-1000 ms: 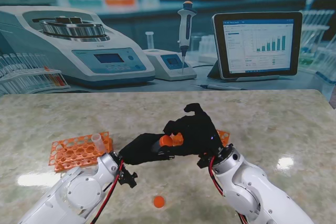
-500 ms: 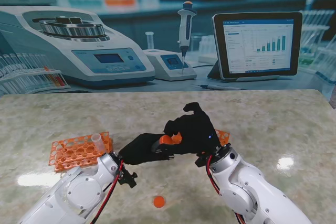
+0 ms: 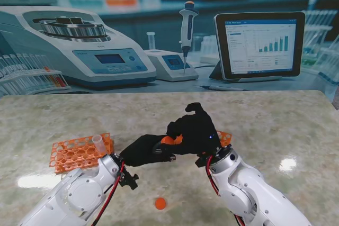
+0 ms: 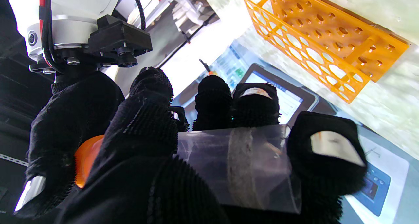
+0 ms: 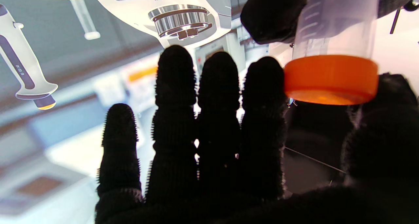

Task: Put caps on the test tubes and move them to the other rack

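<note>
Since a second ago the right hand point(image 3: 193, 130) has been drawn slightly towards the left hand point(image 3: 144, 150), and less of the orange cap point(image 3: 170, 140) is shown between the two gloves; the racks and the loose cap are unchanged. Open marble-patterned table point(image 3: 275, 125) is left on the far side and to the right of the hands, and a wide strip is kept free up to the far edge, where a printed laboratory backdrop point(image 3: 159, 35) stands. The table surface is glossy and carries pale reflections. An orange perforated rack point(image 3: 79, 152) is seen to the left of the left hand, with one clear uncapped tube point(image 3: 98, 142) standing upright in it near its right end. A corner of a second orange rack point(image 3: 225, 138) is visible just behind the right hand. A small round loose cap point(image 3: 160, 203) lies flat nearer to me, between the two forearms. Both hands are covered in black ribbed gloves. In the left wrist view a clear plastic test tube point(image 4: 239, 165) is gripped across the left hand, its fingers wrapped around it. In the right wrist view the ribbed orange cap is seated on the tube mouth and touched by the right thumb and forefinger, while the other fingers point(image 5: 217, 119) are held straight and close together.
</note>
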You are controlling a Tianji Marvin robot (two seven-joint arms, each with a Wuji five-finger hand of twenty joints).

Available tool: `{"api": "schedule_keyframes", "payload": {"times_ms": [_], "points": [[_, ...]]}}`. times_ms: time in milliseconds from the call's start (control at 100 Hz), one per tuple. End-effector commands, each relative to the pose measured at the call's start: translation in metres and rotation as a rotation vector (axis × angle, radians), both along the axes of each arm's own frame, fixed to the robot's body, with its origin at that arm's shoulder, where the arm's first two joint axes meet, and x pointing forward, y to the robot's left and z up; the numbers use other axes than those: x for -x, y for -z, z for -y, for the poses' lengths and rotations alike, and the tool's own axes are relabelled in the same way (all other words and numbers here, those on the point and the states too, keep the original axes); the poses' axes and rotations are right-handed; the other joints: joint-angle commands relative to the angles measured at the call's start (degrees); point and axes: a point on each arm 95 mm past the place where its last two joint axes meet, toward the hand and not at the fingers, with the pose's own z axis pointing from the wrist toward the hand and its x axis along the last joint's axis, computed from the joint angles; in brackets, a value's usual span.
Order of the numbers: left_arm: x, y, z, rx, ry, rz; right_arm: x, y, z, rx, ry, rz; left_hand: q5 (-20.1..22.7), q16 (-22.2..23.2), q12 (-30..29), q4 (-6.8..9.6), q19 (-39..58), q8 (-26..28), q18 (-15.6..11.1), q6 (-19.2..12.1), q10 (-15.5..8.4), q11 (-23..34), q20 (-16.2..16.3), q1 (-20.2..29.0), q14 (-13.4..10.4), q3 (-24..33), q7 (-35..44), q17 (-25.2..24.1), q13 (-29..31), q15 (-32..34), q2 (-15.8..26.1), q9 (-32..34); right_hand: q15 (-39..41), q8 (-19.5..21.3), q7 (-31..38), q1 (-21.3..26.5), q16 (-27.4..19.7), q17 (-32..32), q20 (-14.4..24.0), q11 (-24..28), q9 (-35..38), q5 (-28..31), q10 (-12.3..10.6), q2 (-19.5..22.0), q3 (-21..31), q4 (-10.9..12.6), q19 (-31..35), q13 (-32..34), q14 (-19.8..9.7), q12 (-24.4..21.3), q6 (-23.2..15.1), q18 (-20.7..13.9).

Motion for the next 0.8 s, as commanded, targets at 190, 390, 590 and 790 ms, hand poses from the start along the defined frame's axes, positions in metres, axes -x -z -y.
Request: {"api": "schedule_keyframes", "payload": {"times_ms": [190, 390, 590, 790], "points": [[0.0047, -0.0042, 0.0064, 0.009, 0.020, 0.010, -0.0018, 0.0038, -0.0032, -0.024, 0.030, 0.001, 1.29, 0.99, -0.03, 0.27, 5.15, 1.70, -3.78, -2.83, -2.02, -0.34, -0.46, 1.25, -0.49, 1.04, 1.07, 1.49, 0.25, 2.18, 2.86, 0.36, 4.67, 4.27, -0.73, 1.64, 0.72, 0.65, 0.53, 1.88, 3.77, 5.82, -3.06, 2.70, 12.10, 5.34, 1.71, 3.57, -2.23, -0.15, -9.44, -1.84], [0.0048, -0.0043, 0.0063, 0.009, 0.020, 0.010, -0.0023, 0.0036, -0.0046, -0.036, 0.041, 0.005, 1.26, 0.99, -0.03, 0.26, 5.15, 1.69, -3.78, -2.83, -2.08, -0.34, -0.46, 1.23, -0.52, 1.04, 1.06, 1.49, 0.25, 2.17, 2.89, 0.36, 5.45, 5.04, 0.09, -1.14, 0.58, 1.14, 0.41, 2.78, 4.59, 7.29, -3.36, 2.01, 13.47, 4.93, 2.03, 4.72, -2.37, -0.48, -10.17, -2.04], [0.0047, -0.0044, 0.0059, 0.009, 0.019, 0.010, -0.0035, 0.0033, -0.0058, -0.053, 0.057, 0.005, 1.25, 0.99, -0.03, 0.26, 5.15, 1.68, -3.78, -2.89, -2.04, -0.35, -0.46, 1.23, -0.52, 1.04, 1.05, 1.49, 0.25, 2.16, 2.87, 0.35, 5.45, 5.28, 2.75, -4.75, 0.17, 1.06, 0.14, 3.39, 4.79, 8.08, -3.67, 5.48, 13.75, 4.21, 1.92, 5.14, -2.55, -1.40, -11.29, -2.42], [0.0046, -0.0045, 0.0055, 0.009, 0.019, 0.011, -0.0050, 0.0040, -0.0051, -0.065, 0.068, -0.004, 1.29, 0.99, -0.03, 0.27, 5.15, 1.67, -3.78, -2.87, -2.02, -0.33, -0.46, 1.24, -0.52, 1.06, 1.07, 1.49, 0.25, 2.16, 2.86, 0.41, 5.53, 3.82, 4.38, -5.96, -0.17, 1.09, -0.05, 3.88, 4.76, 8.21, -3.27, 7.64, 13.37, 4.03, 2.07, 5.31, -2.18, -2.58, -11.36, -2.32]]}}
